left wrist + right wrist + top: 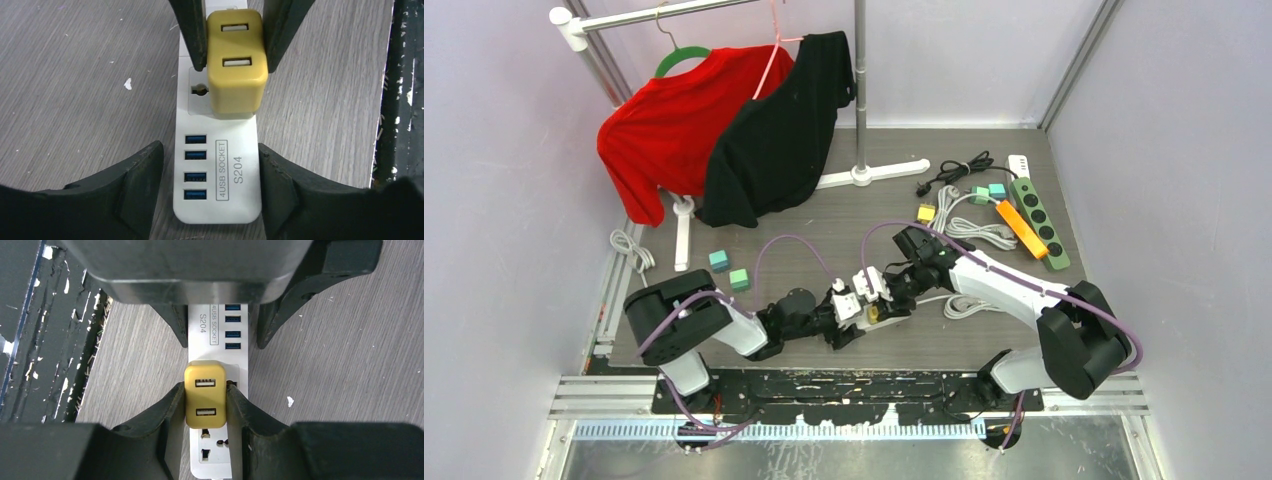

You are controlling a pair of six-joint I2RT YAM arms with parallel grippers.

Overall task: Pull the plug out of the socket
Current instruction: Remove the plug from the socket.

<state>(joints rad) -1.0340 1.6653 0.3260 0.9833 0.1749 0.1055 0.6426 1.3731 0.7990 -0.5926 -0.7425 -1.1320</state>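
A yellow plug (234,75) with two USB slots sits plugged into a white socket strip (217,200) lying flat on the table near its front edge. My right gripper (205,390) is shut on the plug (205,395), one finger pressed on each side. My left gripper (210,155) straddles the strip's USB end. Its right finger (280,190) touches the strip's edge, while a thin gap shows at the left finger (140,185). In the top view the two grippers meet over the strip (864,292), with the left gripper (849,312) facing the right gripper (886,295).
The table's black front rail (400,100) runs close beside the strip. Behind stand a clothes rack (860,90) with a red shirt (674,125) and a black one (774,140). A green power strip (1039,220), coiled cables (974,232) and small cubes (729,270) lie around.
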